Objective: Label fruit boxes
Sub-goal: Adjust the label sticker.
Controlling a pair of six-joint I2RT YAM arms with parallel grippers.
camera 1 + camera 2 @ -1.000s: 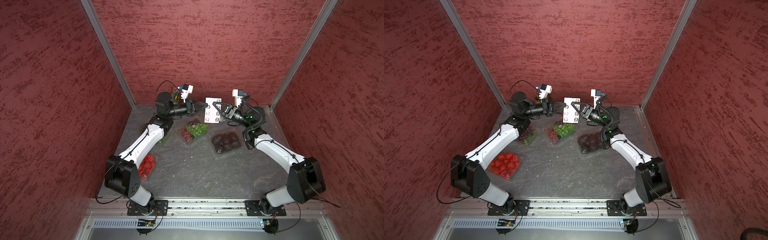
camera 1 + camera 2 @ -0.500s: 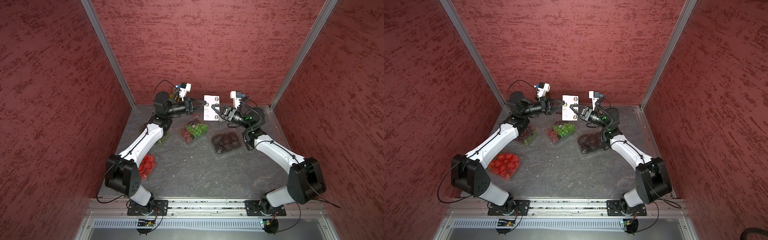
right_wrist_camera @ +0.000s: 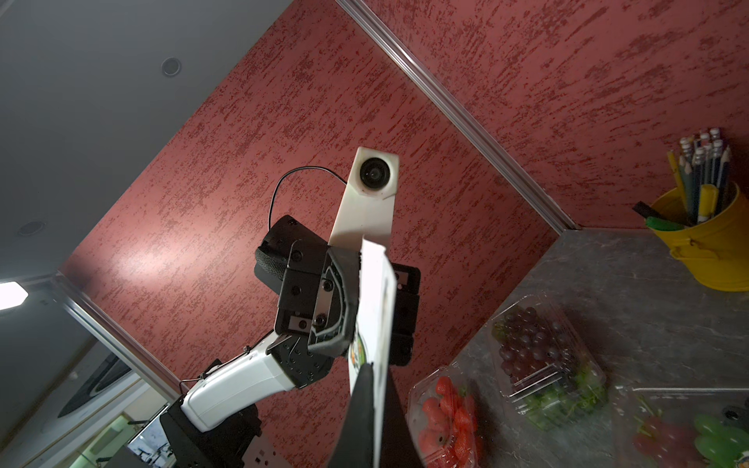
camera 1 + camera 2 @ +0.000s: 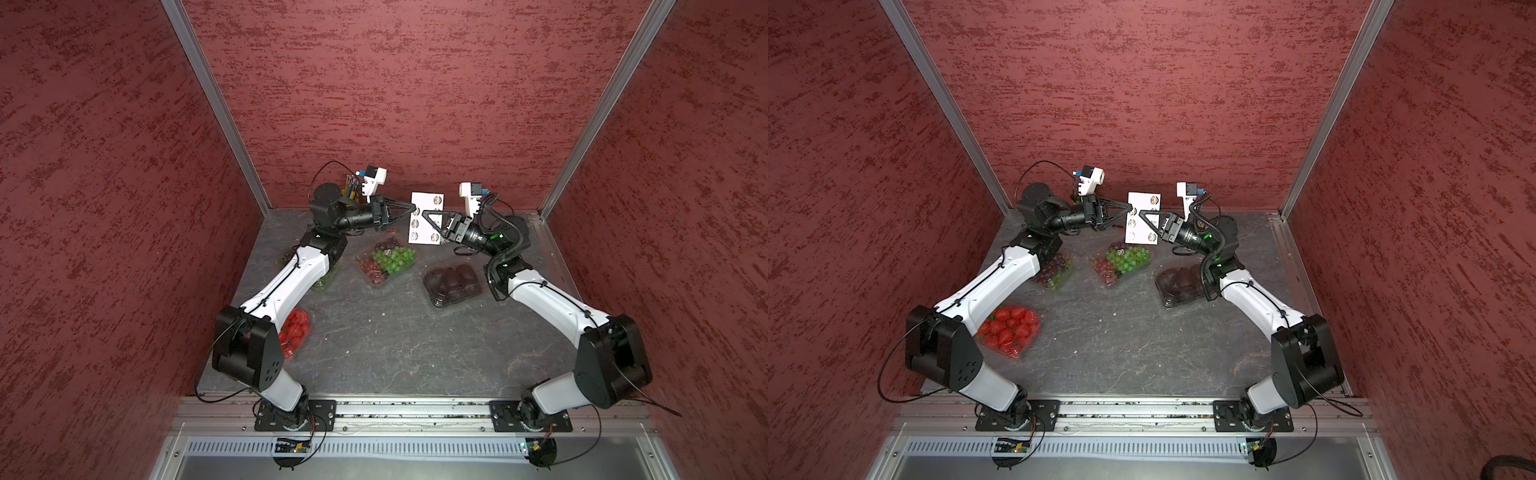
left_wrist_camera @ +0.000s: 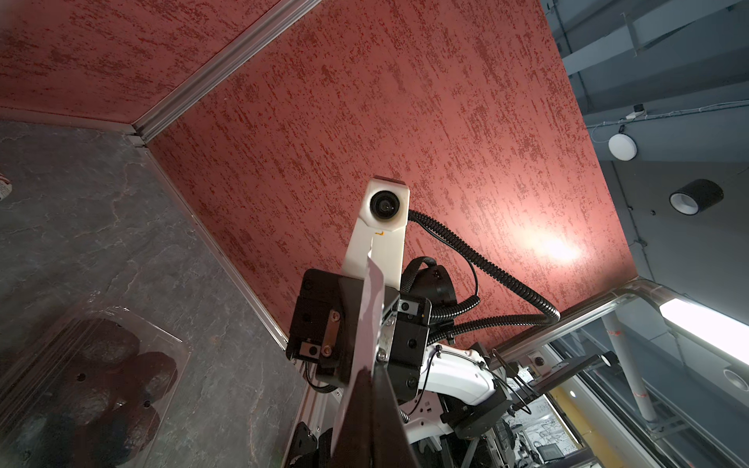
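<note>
A white sheet of round stickers [image 4: 426, 218] [image 4: 1142, 218] hangs upright in the air at the back centre. My left gripper [image 4: 412, 209] [image 5: 371, 370] is shut on its left edge. My right gripper [image 4: 423, 212] [image 3: 375, 366] is shut on it from the other side, the tips almost meeting. On the table lie the fruit boxes: green-and-red grapes [image 4: 388, 262] [image 4: 1121, 262] below the sheet, dark fruit in a black tray [image 4: 453, 284] [image 5: 93, 381], strawberries [image 4: 1009, 330] [image 3: 446, 417] and dark red grapes [image 4: 1054, 270] [image 3: 539, 348], partly hidden under my left arm.
A yellow pencil cup [image 3: 705, 243] stands in the back left corner, behind my left wrist [image 4: 351, 191]. Red walls close the table on three sides. Bare dark tabletop [image 4: 395, 345] stretches between the boxes and the front rail.
My right gripper's jaws have closed on the sticker sheet. The left gripper has kept its hold, and the sheet has barely moved.
</note>
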